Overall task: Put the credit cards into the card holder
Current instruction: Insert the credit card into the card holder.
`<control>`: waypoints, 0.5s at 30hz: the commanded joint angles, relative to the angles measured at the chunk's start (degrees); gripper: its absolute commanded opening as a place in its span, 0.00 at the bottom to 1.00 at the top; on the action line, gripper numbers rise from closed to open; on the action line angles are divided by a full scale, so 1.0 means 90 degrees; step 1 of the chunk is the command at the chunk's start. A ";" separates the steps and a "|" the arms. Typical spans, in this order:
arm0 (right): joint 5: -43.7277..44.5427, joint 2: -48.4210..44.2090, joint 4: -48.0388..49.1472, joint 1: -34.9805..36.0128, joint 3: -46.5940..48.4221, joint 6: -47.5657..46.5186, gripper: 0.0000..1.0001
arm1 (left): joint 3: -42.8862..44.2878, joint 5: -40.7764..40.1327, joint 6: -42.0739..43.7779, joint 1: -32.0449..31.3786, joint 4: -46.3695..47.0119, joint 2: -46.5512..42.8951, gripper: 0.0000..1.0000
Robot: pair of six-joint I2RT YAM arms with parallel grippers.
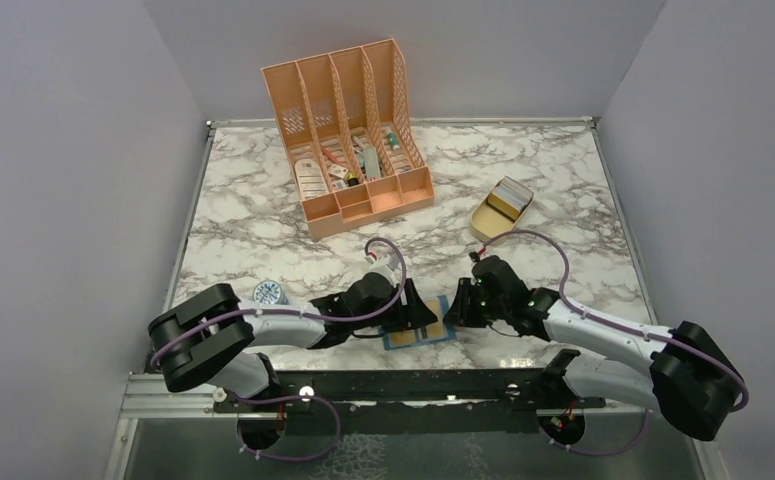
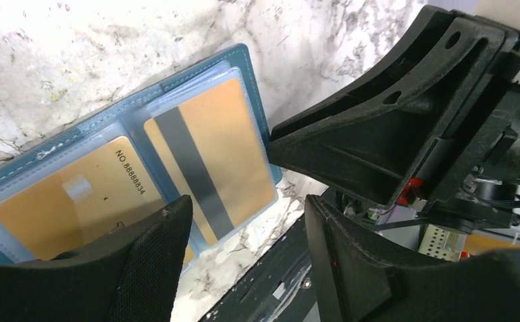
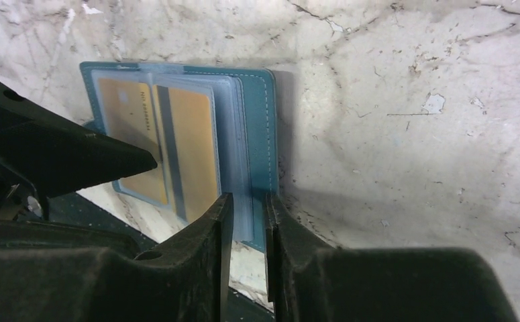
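The left gripper (image 2: pixel 247 208) hangs wide open and empty over the stitched teal card holder (image 2: pixel 247 64), which lies open at the near edge of the marble table (image 3: pixel 411 134). Two glossy gold credit cards (image 2: pixel 217 134) sit in its clear sleeves. Both wrist views show one card's printed number. The right gripper (image 3: pixel 245 201) narrowly straddles the sleeve edges, and whether it pinches them cannot be told.

On the white marble table (image 1: pixel 263 230), a peach desk organizer (image 1: pixel 348 135) stands at the back, a tan oval tray (image 1: pixel 500 210) sits right of centre, a round blue-white disc (image 1: pixel 268 293) lies at the left, and the teal card holder (image 1: pixel 423 335) lies open by the near edge.
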 commanded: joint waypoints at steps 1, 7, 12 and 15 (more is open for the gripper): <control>0.0319 -0.0475 -0.0433 0.0051 0.0283 0.0023 0.25 | -0.0073 -0.0462 0.0146 0.0025 -0.0209 -0.0566 0.64; -0.0094 -0.0746 -0.0168 0.0051 0.0277 -0.0032 0.30 | 0.0238 -0.0801 0.0477 0.0080 -0.1427 -0.0911 0.64; -0.0527 -0.0583 0.0384 0.0049 0.0195 0.0000 0.33 | 0.0517 -0.1085 0.0816 0.0158 -0.2497 -0.1179 0.63; -0.0554 -0.0413 0.0496 0.0051 0.0224 -0.0023 0.36 | 0.0534 -0.1272 0.1019 0.0237 -0.2997 -0.1365 0.63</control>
